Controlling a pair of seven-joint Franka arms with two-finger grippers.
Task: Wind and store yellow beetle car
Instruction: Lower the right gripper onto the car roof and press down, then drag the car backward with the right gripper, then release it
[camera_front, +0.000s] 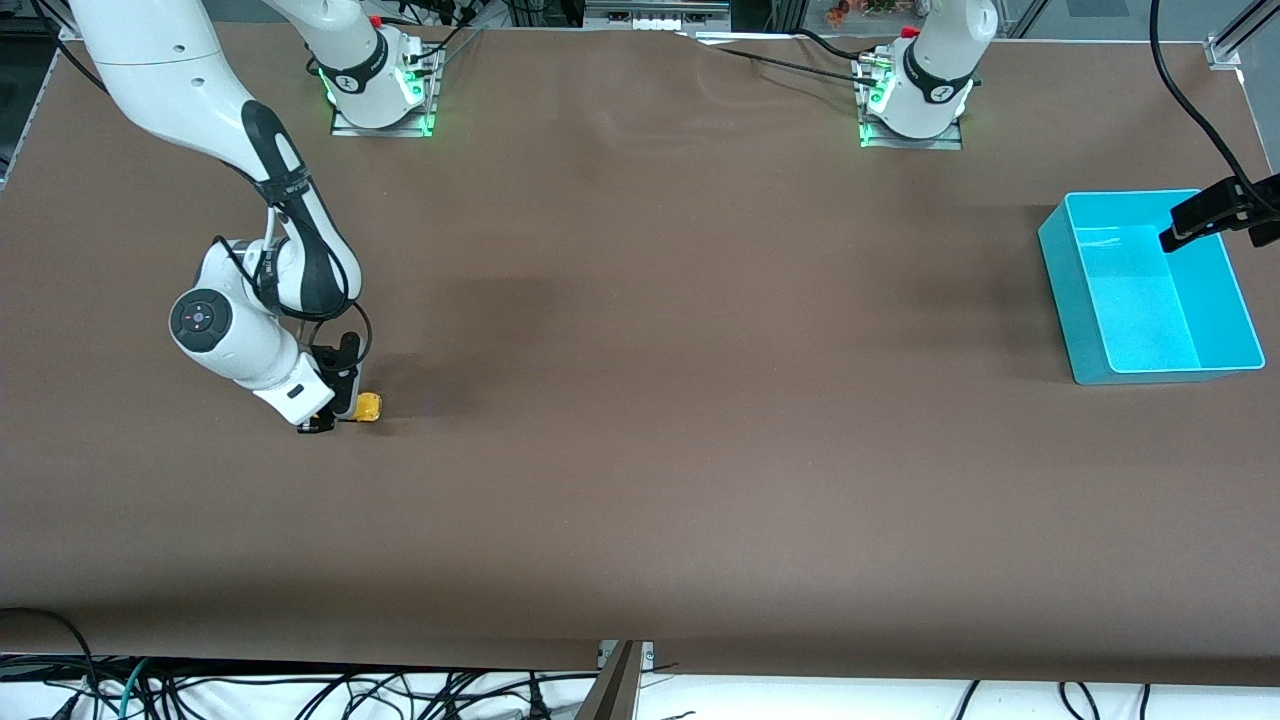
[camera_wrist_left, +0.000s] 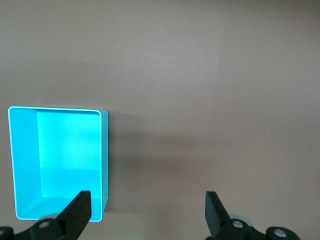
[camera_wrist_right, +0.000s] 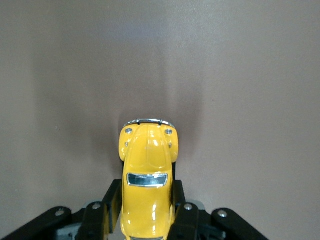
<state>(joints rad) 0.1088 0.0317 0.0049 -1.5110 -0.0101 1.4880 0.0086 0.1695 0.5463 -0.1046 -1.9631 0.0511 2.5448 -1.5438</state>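
The yellow beetle car (camera_front: 368, 407) sits on the brown table toward the right arm's end. My right gripper (camera_front: 335, 412) is down at the table and shut on it. In the right wrist view the car (camera_wrist_right: 146, 185) fills the gap between the two black fingers (camera_wrist_right: 111, 202), which press on its sides, and its hood and chrome bumper point away from the wrist. My left gripper (camera_wrist_left: 148, 212) hangs open and empty beside the turquoise bin (camera_wrist_left: 24, 165), its black fingers (camera_wrist_left: 77, 212) wide apart. In the front view only its black fingers (camera_front: 1205, 215) show, over the bin (camera_front: 1075, 290).
The turquoise bin stands at the left arm's end of the table and holds nothing. The arms' bases (camera_front: 380, 95) are at the table's back edge. Cables hang below the front edge (camera_front: 620, 655).
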